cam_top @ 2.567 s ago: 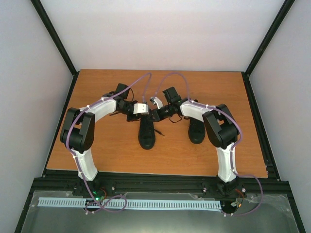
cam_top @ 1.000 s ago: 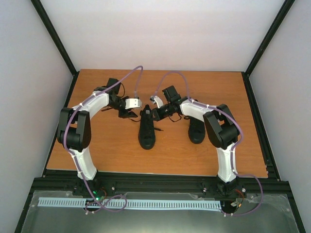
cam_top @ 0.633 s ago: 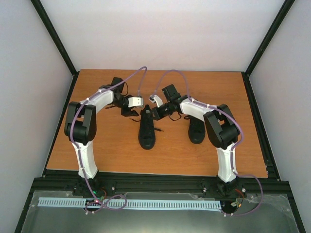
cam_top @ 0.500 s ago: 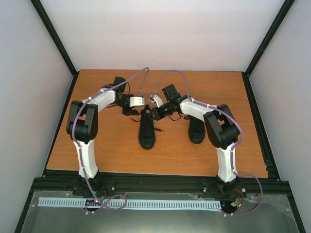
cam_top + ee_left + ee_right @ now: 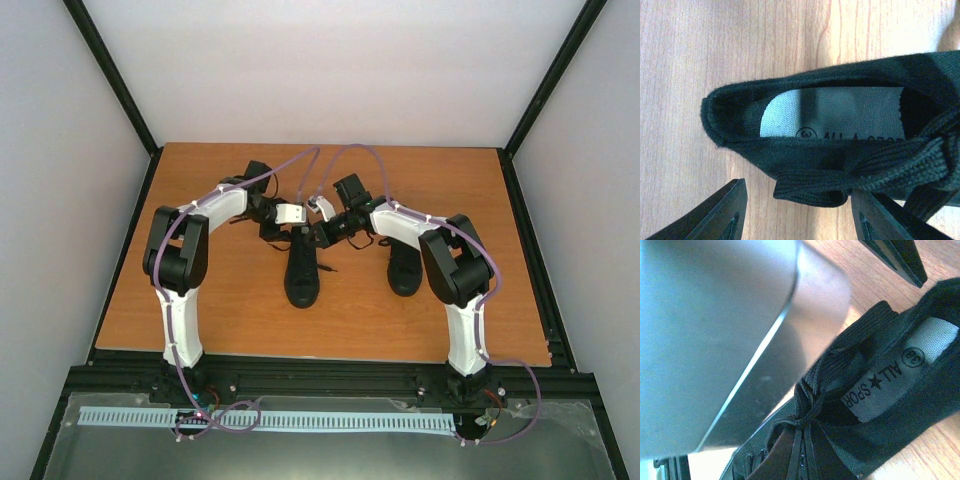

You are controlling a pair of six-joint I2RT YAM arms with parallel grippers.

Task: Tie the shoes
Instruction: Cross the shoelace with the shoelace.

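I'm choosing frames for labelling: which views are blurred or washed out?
Right wrist: a pale blurred shape fills the left half, glaring; the label in the shoe stays readable. Left wrist: sharp, evenly lit. Top: sharp, but the black shoe shows little detail.

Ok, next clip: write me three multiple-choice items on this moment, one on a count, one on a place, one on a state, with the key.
1. How many shoes stand on the table?
A. one
B. two
C. three

2. Where are the left tool and the right tool?
A. at the heel end of the left shoe
B. at the table's near edge
C. at the table's far edge

3. The left tool is:
A. shut on a lace
B. out of view
C. open

Key:
1 B: the top view shows the left shoe and the right shoe beside it.
2 A: the top view shows both tools at that shoe's opening.
3 C: its wrist view shows the fingers apart, with a flat lace between them.
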